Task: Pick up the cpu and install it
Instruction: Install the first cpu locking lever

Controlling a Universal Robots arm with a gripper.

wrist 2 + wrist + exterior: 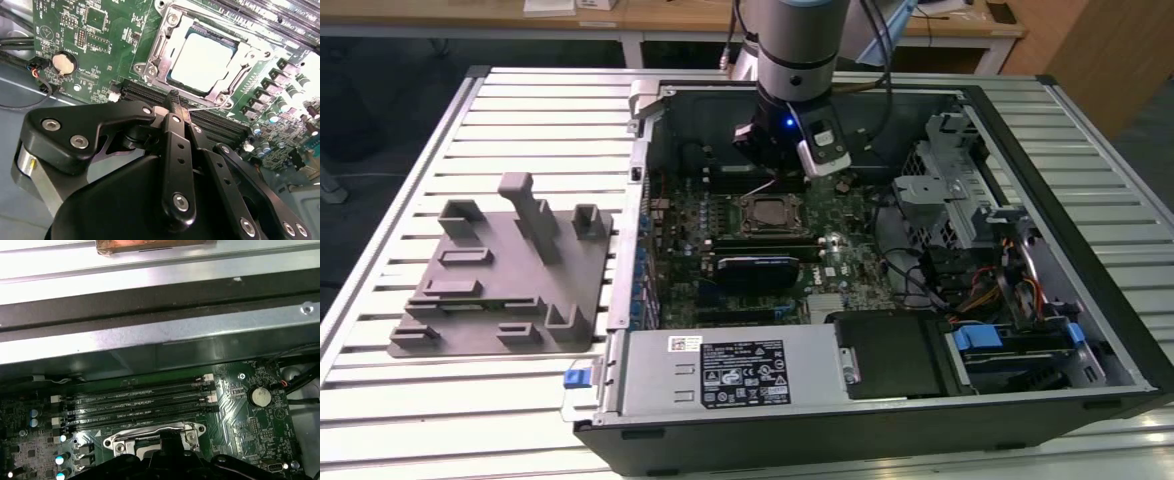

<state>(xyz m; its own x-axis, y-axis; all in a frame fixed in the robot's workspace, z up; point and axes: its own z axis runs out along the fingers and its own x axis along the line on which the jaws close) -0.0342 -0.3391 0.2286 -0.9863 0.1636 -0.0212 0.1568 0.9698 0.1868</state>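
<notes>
The cpu [202, 60], a flat square chip with a silvery-white top, lies in the motherboard socket [765, 212] inside the open computer case. The socket's metal frame [155, 60] surrounds it. My gripper [173, 96] hangs just above the board beside the socket, its black fingers [176, 150] closed together with nothing between them. A thin metal lever [205, 104] runs past the fingertips; I cannot tell whether they touch. In the exterior view the gripper [771, 165] sits right behind the socket. In the first wrist view the socket frame [155, 432] lies below the memory slots [135, 402].
A grey plastic tray with upright posts [507, 270] lies on the slatted table at the exterior view's left. Inside the case are a black block [754, 270], the power supply [720, 375], drive cages [947, 200] and cables. The case wall [150, 335] stands close behind the memory slots.
</notes>
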